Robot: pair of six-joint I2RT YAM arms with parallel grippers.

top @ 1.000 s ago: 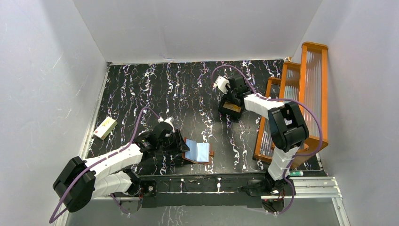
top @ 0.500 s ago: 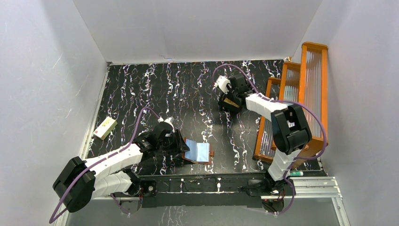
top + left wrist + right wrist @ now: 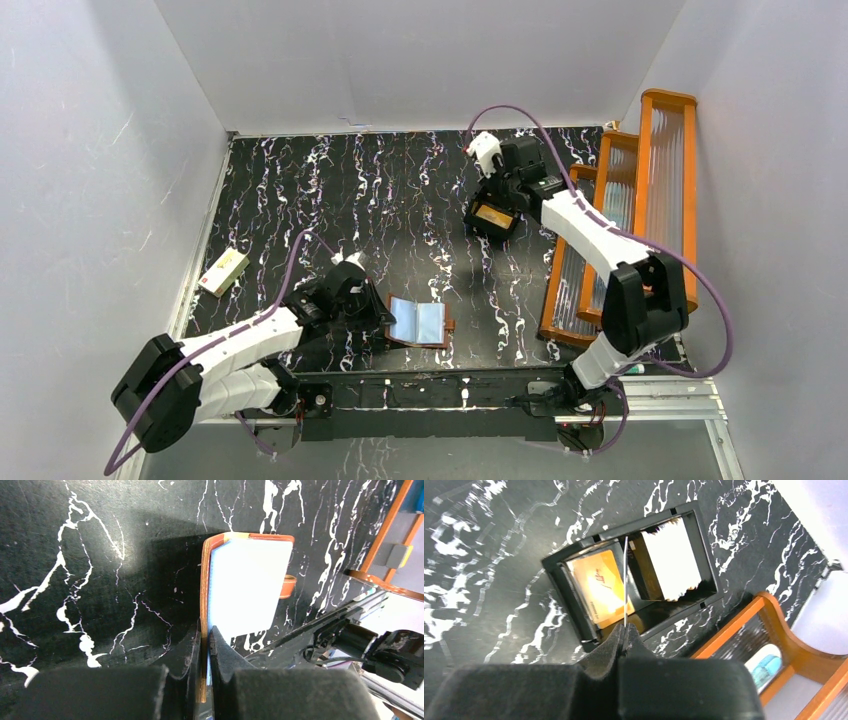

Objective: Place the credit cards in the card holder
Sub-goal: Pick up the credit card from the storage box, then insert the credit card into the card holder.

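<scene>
The card holder [image 3: 420, 322] lies open near the front edge, reddish-brown with pale bluish pockets [image 3: 247, 582]. My left gripper [image 3: 378, 314] is shut on its left cover edge [image 3: 203, 595], the brown edge pinched between the pads. At the back, my right gripper [image 3: 497, 190] hangs over the black tray [image 3: 470, 222]. It is shut on one credit card, seen edge-on as a thin pale line [image 3: 625, 580] rising from the fingertips. In the tray lie a yellow-orange card [image 3: 599, 590] and a white card [image 3: 671, 562].
An orange wooden rack [image 3: 640, 200] with ribbed clear panels stands along the right side, close to the right arm. A cream box with a yellowish mark [image 3: 224, 271] lies at the left edge. White walls enclose the black marbled table [image 3: 330, 200].
The left gripper has shut on the card holder's cover edge. The right gripper has shut on a card and risen from the tray, toward the back and right.
</scene>
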